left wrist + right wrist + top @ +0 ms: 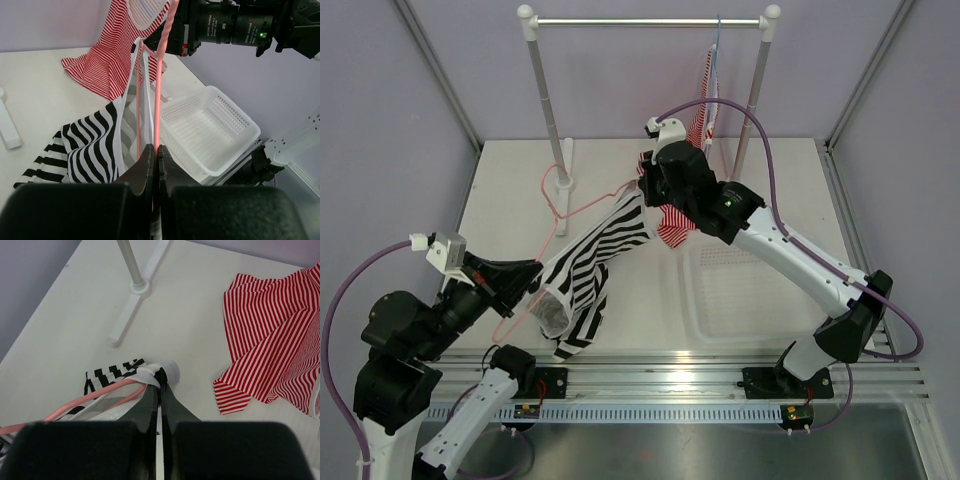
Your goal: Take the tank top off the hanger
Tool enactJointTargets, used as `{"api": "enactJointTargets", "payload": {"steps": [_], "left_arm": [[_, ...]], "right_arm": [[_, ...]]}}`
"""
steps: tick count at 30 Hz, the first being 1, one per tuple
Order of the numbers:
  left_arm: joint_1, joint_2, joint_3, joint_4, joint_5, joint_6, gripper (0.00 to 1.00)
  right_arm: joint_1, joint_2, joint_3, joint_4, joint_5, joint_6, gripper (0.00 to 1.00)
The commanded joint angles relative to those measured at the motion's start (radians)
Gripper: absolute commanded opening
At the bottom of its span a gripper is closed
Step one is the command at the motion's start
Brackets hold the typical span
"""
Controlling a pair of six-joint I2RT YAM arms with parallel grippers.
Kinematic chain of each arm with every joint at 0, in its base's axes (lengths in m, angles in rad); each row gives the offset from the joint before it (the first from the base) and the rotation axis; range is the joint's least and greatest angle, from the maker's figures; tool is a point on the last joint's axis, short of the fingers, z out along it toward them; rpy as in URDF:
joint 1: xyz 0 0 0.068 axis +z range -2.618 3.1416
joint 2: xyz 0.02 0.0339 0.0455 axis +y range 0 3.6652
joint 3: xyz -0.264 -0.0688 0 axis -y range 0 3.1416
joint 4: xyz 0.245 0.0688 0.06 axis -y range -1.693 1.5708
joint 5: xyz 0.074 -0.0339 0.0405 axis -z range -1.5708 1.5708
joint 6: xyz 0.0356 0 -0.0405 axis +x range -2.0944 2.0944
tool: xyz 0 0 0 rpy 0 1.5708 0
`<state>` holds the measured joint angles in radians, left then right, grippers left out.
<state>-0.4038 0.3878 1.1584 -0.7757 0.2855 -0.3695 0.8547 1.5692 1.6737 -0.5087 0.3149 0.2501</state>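
Tabletop (520,190): tank top (600,255) between left tool (535,268), right tool (642,185).

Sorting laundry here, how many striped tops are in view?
2. The black-and-white tank top is mid-table, on the pink hanger; the red-and-white top hangs from the rear rail. None seem hidden.

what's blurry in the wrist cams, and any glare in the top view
Left wrist: the left gripper's fingers are a dark blur, the basket sharp. Right wrist: the right gripper's fingers blur too, the red-striped top crisp. Top external: glare on the near rail, only faint shadows by the tank top.
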Motion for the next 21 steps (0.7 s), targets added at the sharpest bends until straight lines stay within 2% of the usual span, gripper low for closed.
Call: {"api": "enactJointTargets", "payload": {"steps": [1, 5, 11, 13, 14, 15, 18, 21], "left_arm": [[-0.001, -0.041, 0.020, 0.099, 0.007, -0.011, 0.00], [0.000, -0.053, -0.052, 0.292, 0.044, -0.058, 0.00], [0.000, -0.072, -0.129, 0.452, 0.041, -0.083, 0.00], [0.000, -0.086, -0.160, 0.507, 0.038, -0.109, 0.00], [0.000, -0.093, -0.196, 0.570, 0.038, -0.114, 0.00], [0.000, -0.095, -0.210, 0.602, 0.037, -0.121, 0.00], [-0.001, -0.083, -0.282, 0.758, 0.009, -0.134, 0.00], [0.000, -0.029, -0.322, 0.927, -0.040, -0.123, 0.00]], "right_arm": [[-0.054, -0.026, -0.005, 0.035, 0.043, -0.014, 0.00], [-0.062, -0.089, -0.077, 0.110, -0.089, 0.014, 0.00], [-0.114, -0.141, -0.103, 0.122, -0.194, 0.069, 0.00], [-0.114, -0.152, -0.120, 0.143, -0.275, 0.113, 0.00], [-0.114, -0.155, -0.126, 0.156, -0.311, 0.130, 0.00], [-0.114, -0.155, -0.143, 0.192, -0.424, 0.152, 0.00], [-0.097, -0.153, -0.173, 0.260, -0.554, 0.228, 0.00], [-0.060, -0.164, -0.183, 0.277, -0.562, 0.245, 0.00]]}}
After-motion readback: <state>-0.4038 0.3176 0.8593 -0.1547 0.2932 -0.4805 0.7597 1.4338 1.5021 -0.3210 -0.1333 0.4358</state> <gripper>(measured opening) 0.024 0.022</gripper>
